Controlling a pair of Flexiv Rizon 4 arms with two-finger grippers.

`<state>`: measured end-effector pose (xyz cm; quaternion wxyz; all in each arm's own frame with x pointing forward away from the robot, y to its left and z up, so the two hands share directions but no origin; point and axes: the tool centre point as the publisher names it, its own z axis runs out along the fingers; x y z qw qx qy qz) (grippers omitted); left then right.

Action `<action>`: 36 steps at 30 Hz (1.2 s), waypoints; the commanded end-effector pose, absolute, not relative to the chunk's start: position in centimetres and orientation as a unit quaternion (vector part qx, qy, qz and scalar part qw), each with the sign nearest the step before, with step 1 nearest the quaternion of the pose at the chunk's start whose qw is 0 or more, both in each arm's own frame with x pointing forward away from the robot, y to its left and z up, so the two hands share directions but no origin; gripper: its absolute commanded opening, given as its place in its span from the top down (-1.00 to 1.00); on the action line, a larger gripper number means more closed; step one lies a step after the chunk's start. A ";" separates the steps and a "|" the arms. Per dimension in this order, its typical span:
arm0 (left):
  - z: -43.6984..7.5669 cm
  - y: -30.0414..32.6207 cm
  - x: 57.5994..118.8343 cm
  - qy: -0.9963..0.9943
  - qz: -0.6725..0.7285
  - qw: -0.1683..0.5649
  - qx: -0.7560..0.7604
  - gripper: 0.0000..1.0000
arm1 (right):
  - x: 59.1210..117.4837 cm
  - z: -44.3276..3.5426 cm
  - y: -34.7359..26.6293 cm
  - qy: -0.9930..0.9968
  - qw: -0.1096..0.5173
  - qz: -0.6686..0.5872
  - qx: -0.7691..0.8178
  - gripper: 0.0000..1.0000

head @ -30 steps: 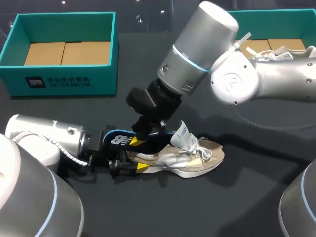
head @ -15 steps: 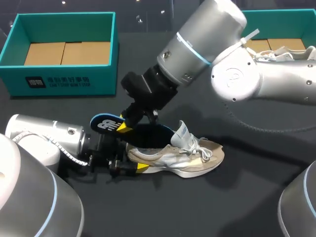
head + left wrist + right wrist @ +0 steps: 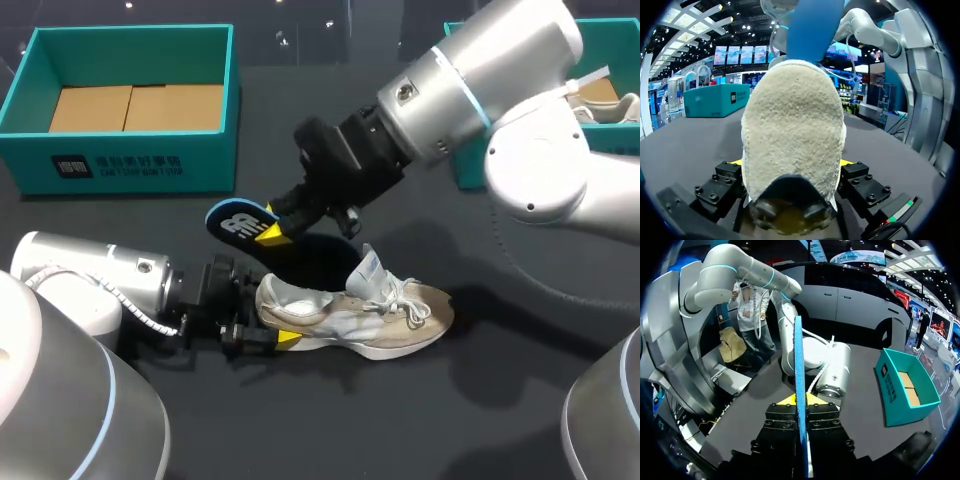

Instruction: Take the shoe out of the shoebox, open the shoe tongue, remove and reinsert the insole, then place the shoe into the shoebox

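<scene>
Head view: right gripper (image 3: 275, 236), fingers clamped on blue insole (image 3: 232, 222), held above shoe (image 3: 360, 318); left gripper (image 3: 268, 325) apparently pinching shoe's heel, near-left.

The beige shoe (image 3: 370, 315) stands on the black table (image 3: 480, 400), with its toe to the right. The left gripper (image 3: 272, 318) clasps its heel. The right gripper (image 3: 275, 232) pinches the dark blue insole (image 3: 235, 222), which is tilted in the air above the heel. A teal shoebox (image 3: 120, 160) stands far left.
</scene>
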<state>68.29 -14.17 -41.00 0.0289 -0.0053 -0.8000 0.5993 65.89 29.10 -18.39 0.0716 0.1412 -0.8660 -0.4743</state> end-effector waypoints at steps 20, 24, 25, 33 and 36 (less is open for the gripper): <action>-41.0 -14.3 68.4 -0.801 0.599 0.029 -0.005 1.00 | 62.7 -11.5 22.5 -0.803 0.064 -0.585 0.095 1.00; -41.0 -14.3 68.4 -0.801 0.599 0.029 -0.005 1.00 | 62.7 -11.5 22.5 -0.803 0.064 -0.585 0.095 1.00; -41.0 -14.3 68.4 -0.801 0.599 0.029 -0.005 1.00 | 62.7 -11.5 22.5 -0.803 0.064 -0.585 0.095 1.00; -41.0 -14.3 68.4 -0.801 0.599 0.029 -0.005 1.00 | 61.2 -10.8 20.3 -0.757 0.091 -0.646 0.033 1.00; -41.0 -14.3 68.4 -0.801 0.599 0.029 -0.005 1.00 | 60.8 -10.5 20.1 -0.761 0.091 -0.641 0.030 1.00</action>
